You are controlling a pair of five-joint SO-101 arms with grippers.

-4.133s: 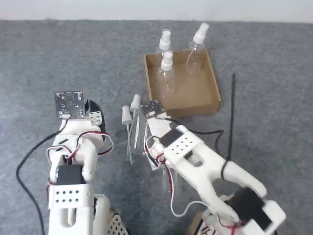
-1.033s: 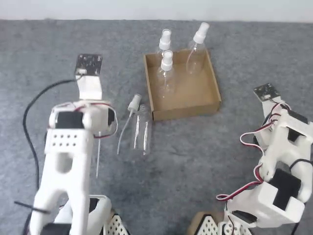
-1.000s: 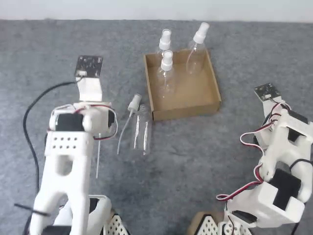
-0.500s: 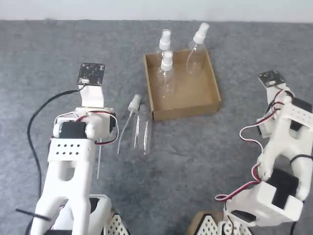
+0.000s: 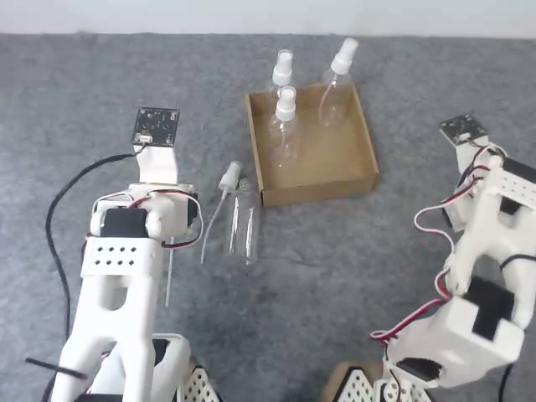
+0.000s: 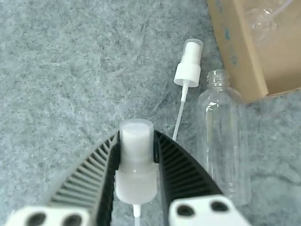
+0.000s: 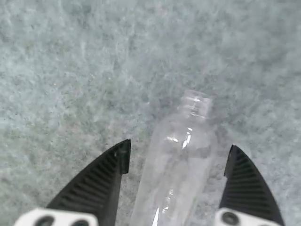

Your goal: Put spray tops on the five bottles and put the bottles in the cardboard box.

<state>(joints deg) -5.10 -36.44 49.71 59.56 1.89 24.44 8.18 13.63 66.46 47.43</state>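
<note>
Grey carpet (image 5: pixel 352 251) under a white wall strip (image 5: pixel 251 17). From above, the brown cardboard box (image 5: pixel 318 188) holds three capped clear plastic bottles (image 5: pixel 286 134). A fourth open bottle (image 5: pixel 245 222) and a loose white spray top (image 5: pixel 229 177) lie just beside it. Left wrist: left gripper (image 6: pixel 136 136) is clamped on another spray top (image 6: pixel 136 174). Right wrist: right gripper (image 7: pixel 176 150) is open around the fifth bottle (image 7: pixel 181 155), uncapped, on the carpet.
</note>
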